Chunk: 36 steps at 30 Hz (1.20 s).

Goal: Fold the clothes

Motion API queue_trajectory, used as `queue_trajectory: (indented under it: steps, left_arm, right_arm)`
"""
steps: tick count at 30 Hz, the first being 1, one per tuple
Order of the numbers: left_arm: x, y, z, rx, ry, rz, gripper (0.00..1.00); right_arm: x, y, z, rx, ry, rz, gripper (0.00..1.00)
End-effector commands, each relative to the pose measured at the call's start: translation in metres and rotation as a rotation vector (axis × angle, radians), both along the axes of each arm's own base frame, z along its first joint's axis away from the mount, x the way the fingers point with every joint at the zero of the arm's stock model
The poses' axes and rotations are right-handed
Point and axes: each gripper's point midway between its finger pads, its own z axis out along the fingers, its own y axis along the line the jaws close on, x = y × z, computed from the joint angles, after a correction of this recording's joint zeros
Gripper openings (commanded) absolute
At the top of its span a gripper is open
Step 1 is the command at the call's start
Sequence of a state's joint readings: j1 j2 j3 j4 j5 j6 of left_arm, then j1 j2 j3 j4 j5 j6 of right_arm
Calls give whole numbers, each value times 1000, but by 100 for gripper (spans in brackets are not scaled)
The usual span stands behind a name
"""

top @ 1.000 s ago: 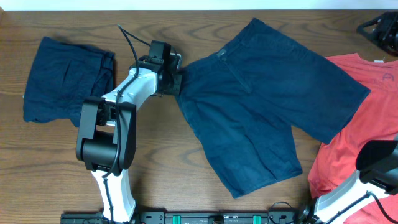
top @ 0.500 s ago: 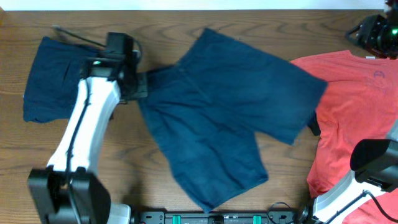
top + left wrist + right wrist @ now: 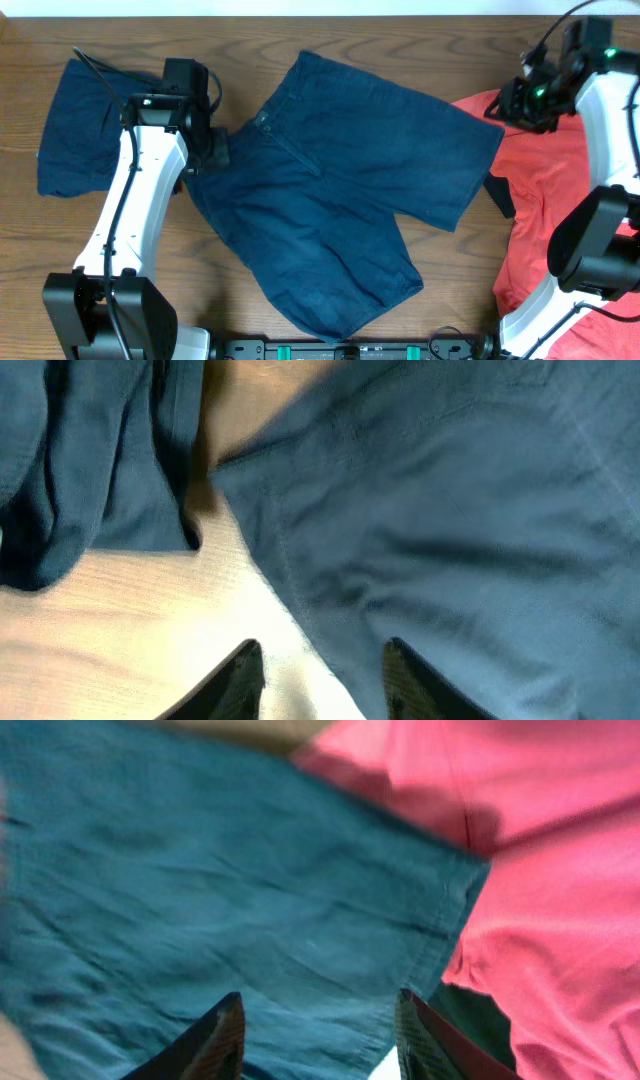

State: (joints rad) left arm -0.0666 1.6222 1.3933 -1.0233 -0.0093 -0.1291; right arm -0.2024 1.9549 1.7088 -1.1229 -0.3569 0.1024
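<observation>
The navy shorts [image 3: 340,210] lie spread flat mid-table, waistband at the upper left, two legs pointing right and down. My left gripper [image 3: 215,152] is open at the waistband's left corner. In the left wrist view its fingers [image 3: 322,680] straddle the edge of the shorts [image 3: 450,510] over bare table. My right gripper [image 3: 512,100] is open above the upper leg's hem. In the right wrist view its fingers [image 3: 320,1040] hover over the shorts [image 3: 200,890]. A similar navy garment [image 3: 85,120] lies folded at the far left and also shows in the left wrist view [image 3: 90,470].
A red shirt [image 3: 570,180] lies at the right edge, touching the shorts' hem; it also shows in the right wrist view [image 3: 540,850]. The wooden table [image 3: 60,240] shows bare at the front left. The arm bases stand along the front edge.
The left arm dragged the shorts leftward and they now lie flatter. The right arm has swung in from the top right to the upper leg's hem.
</observation>
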Motion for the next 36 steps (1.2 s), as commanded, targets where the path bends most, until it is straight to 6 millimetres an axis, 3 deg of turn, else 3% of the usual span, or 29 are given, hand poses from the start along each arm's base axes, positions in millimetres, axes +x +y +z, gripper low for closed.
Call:
queue_trajectory:
  steps: [1,5,8,13,17,21,24,28,31,33,36]
  left_arm:
    - [20,-30,-4,-114,-77,-135,25]
    - [58,-62,-14,-147,-228,-318,9]
    - [84,-78,-34,-147,-280,-358,6]
    - [123,-95,-78,-149,-336,-384,6]
    - [132,-97,-119,-162,-305,-353,6]
    - [126,-94,-157,-159,-231,-336,6]
    - [121,-69,-177,-83,-176,-269,6]
    - [103,14,-190,135,-78,20,6]
    - [84,58,-191,148,-18,204,6]
    - [75,69,-195,71,11,297,6]
    - [75,62,-197,-66,26,298,6]
  right_arm:
    - [-13,-4,-29,-23,76,-83,38]
    - [-19,-8,-40,-20,92,-97,35]
    - [-20,-12,-36,-7,84,-100,35]
    - [-18,2,-23,77,30,-31,36]
    - [-18,12,-16,127,2,21,39]
    - [-18,18,-17,126,5,36,40]
    - [-18,23,-17,121,6,50,41]
    - [-16,25,-21,65,9,67,41]
    - [-12,29,-26,16,-6,86,42]
    - [-7,31,-30,-22,-26,100,42]
    - [2,42,-35,-34,-62,116,43]
